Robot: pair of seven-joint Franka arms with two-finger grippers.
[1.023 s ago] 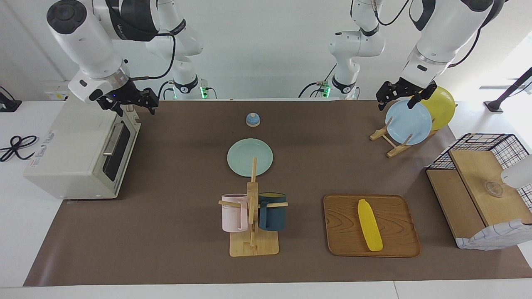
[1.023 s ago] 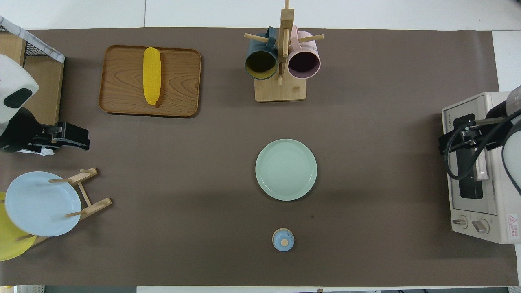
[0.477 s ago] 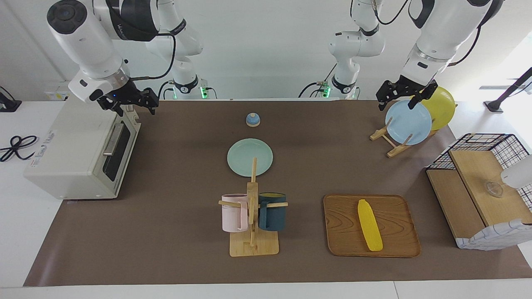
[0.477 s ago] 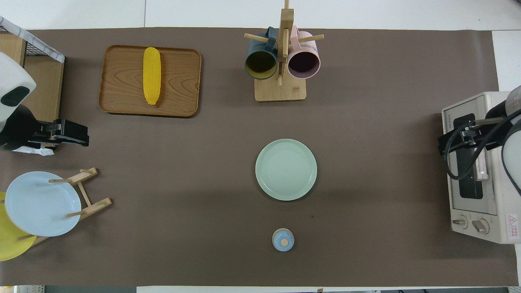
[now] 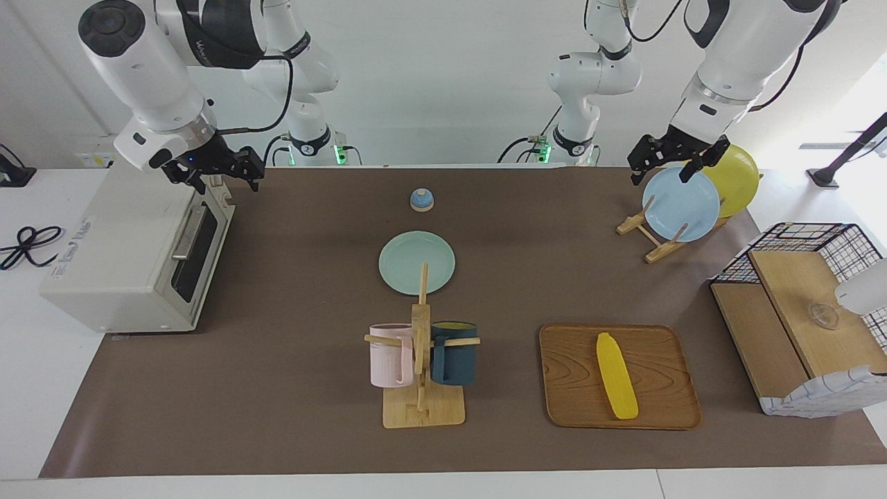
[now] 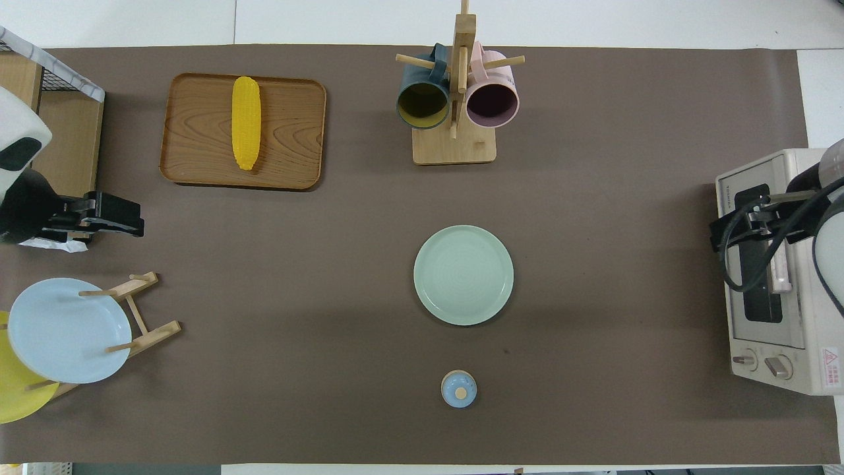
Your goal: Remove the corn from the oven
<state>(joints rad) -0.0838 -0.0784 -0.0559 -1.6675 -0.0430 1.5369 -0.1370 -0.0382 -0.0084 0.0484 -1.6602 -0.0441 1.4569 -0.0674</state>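
Corn (image 5: 616,375): was found lying on the wooden tray (image 5: 658,409), well apart from the oven (image 5: 132,256).
Change: none was noted; task judged done.
Jaws: left gripper (image 5: 675,161) and right gripper (image 5: 220,170) were seen open, empty.

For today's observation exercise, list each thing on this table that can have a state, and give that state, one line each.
oven: door shut.
corn: lying flat on the wooden tray.
pink mug: hung on the mug rack.
dark blue mug: hung on the same rack.
green plate: flat, bare.
blue plate: upright in the plate stand.
left gripper: open, holding nothing.
right gripper: open, holding nothing.
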